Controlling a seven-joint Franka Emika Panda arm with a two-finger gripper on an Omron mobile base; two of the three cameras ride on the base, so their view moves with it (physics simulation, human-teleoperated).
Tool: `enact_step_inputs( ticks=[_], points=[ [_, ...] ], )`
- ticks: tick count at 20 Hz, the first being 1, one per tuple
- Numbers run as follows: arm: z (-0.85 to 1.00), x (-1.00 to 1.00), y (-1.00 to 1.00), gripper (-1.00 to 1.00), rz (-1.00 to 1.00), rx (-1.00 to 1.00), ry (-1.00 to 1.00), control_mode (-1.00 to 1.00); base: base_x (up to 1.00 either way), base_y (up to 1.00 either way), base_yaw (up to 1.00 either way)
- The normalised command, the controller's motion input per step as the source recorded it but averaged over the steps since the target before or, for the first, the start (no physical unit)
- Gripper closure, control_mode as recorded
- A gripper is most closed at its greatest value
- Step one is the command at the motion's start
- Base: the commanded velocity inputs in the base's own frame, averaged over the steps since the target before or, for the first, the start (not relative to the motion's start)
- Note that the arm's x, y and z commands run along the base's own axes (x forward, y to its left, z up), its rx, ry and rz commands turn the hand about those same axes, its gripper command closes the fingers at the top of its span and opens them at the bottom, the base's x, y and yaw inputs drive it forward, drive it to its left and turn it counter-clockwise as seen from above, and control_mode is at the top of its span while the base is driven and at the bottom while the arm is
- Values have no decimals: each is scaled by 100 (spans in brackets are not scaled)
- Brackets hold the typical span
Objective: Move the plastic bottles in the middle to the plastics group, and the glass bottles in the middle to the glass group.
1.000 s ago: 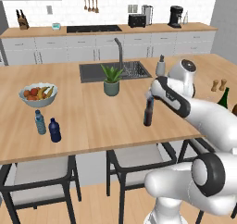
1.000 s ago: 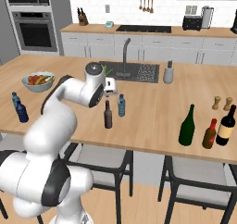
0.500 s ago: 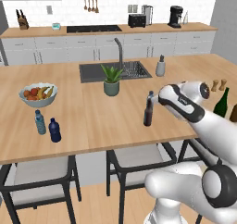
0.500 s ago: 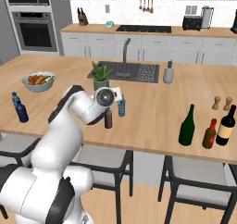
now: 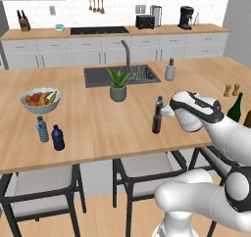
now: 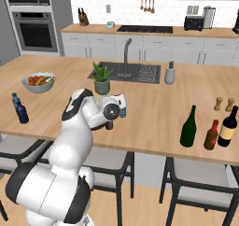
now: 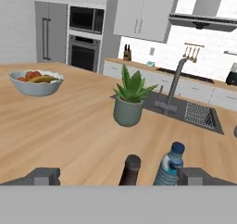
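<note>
1. From the left base view, I am reaching my gripper (image 5: 164,111) in beside the slim brown bottle (image 5: 157,121), which is standing in front of the potted plant (image 5: 118,84); the pale-blue water bottle (image 5: 159,103) is just behind it.
2. From the right base view, my hand is covering the brown bottle (image 6: 109,124), with the water bottle (image 6: 122,105) beside it, in front of the plant (image 6: 101,78).
3. In the hand view, I am holding my fingers (image 7: 44,176) wide apart, with the brown bottle (image 7: 131,170) and the water bottle (image 7: 169,165) between them, nearer than the plant (image 7: 129,98).

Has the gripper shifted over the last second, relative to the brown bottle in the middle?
Yes. The open gripper swung from facing left to closing in on the brown bottle beside the water bottle.
</note>
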Motion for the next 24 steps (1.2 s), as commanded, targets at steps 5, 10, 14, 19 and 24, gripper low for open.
enact_step_inputs(
  ticks=[5,10,14,19,24],
  points=[
    [2,14,-31,-100,13,4,3,-100,0,0,0],
    [-59,10,-18,-100,6,7,2,-100,0,0,0],
    [-61,3,-6,-100,2,5,-3,-100,0,0,0],
    [-37,12,0,-100,14,21,-1,-100,0,0,0],
    [-27,20,16,-100,14,12,5,-100,0,0,0]
  ],
)
